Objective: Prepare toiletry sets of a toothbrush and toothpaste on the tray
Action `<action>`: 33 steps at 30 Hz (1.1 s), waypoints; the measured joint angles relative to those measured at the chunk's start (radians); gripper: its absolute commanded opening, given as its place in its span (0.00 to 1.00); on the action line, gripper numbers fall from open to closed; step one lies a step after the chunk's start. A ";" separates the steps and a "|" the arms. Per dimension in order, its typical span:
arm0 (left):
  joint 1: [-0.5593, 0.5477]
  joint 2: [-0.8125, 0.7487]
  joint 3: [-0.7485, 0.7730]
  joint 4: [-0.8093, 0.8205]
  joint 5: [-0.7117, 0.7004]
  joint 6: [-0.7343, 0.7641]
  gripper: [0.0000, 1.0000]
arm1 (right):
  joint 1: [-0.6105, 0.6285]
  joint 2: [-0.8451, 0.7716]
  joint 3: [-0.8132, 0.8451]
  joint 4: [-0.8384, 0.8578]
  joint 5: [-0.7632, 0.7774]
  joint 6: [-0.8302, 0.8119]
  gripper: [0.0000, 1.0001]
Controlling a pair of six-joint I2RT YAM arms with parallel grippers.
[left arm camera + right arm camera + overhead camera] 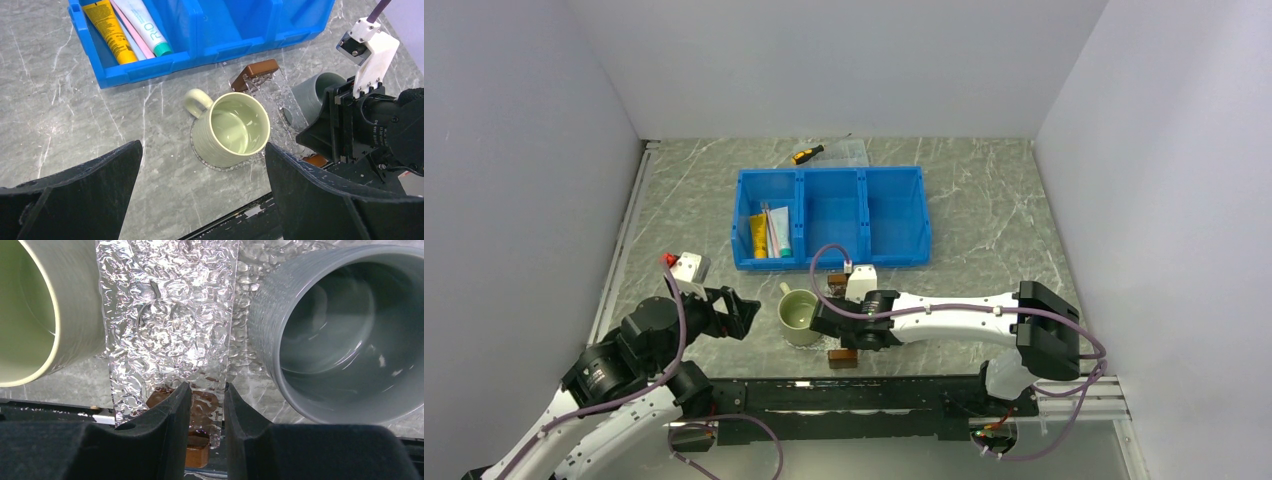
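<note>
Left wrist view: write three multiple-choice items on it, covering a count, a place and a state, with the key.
1. Mugs standing on the table: A one; B two; C three.
2. The yellow tube lies: A in the blue bin's left-end compartment; B in its middle compartment; C beside it.
3. The left gripper's jaws are: A shut on a mug; B shut, empty; C open, empty.

Key: B, a pale green mug and a grey mug; A, it rests against that compartment's end wall; C, both jaws stand wide apart above the table.
</note>
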 measured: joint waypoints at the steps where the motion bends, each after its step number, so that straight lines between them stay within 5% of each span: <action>1: 0.000 0.003 0.000 0.000 0.000 0.000 0.99 | 0.000 0.000 0.000 0.000 0.000 0.003 0.00; 25: 0.000 0.011 0.000 0.000 0.000 0.000 0.99 | 0.000 0.000 0.000 -0.019 0.000 0.062 0.00; 33: 0.000 0.016 0.000 0.000 0.000 0.000 1.00 | 0.000 0.000 0.001 -0.024 0.002 0.063 0.21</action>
